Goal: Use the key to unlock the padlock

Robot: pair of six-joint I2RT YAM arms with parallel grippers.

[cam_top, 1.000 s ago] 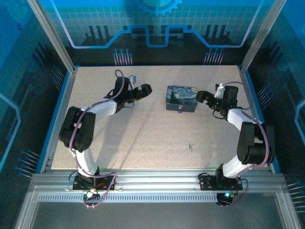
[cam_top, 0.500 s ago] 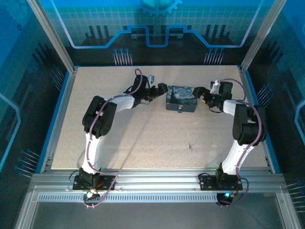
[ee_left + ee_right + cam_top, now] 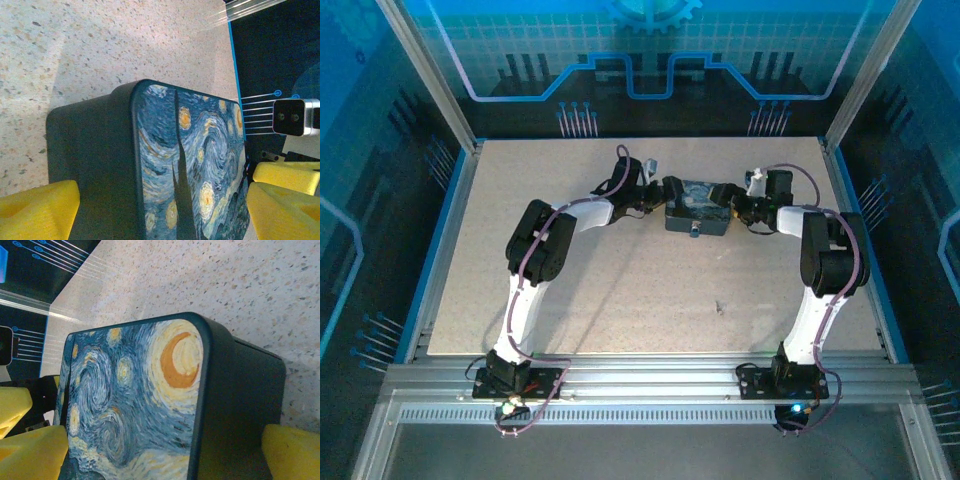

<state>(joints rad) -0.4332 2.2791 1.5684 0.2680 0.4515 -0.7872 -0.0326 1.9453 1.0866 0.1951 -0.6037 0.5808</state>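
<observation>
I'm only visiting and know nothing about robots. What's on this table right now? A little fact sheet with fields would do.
table: speckled board
tin: Starry Night print, lying flat, far middle
padlock: tiny, at the tin's near side
key: small dark sliver, alone on the table, well in front of the tin
left claw: open, straddling the tin's left end
right claw: open, straddling the tin's right end
contact with tin: cannot tell

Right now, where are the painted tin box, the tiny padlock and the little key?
Rectangular Starry Night-printed tin (image 3: 698, 200): top external view, on its painted lid.
Tiny bluish padlock (image 3: 696, 231): top external view, its body.
Small dark-grey metal key (image 3: 719, 307): top external view, its middle.
</observation>
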